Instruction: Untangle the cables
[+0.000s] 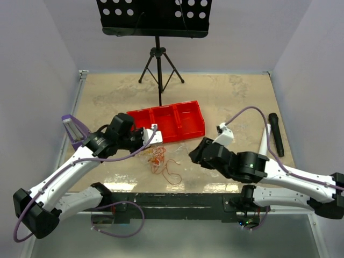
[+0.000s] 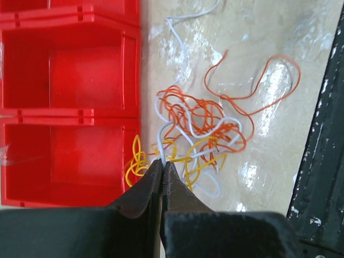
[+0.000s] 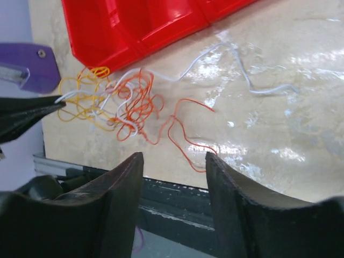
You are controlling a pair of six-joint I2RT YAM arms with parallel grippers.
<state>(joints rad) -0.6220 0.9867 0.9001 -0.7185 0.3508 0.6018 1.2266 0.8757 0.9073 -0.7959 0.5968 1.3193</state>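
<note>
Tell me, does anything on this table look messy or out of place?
Yes: orange, yellow and white cables lie knotted beside the red bin, one white strand pinched in the left end effector. A loose orange loop strays out of the clump.

Red bin [image 1: 183, 134] just behind the cables [image 1: 158, 158]

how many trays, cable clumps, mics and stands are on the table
red tray: 1
cable clump: 1
black mic: 1
music stand: 1
total: 4
</note>
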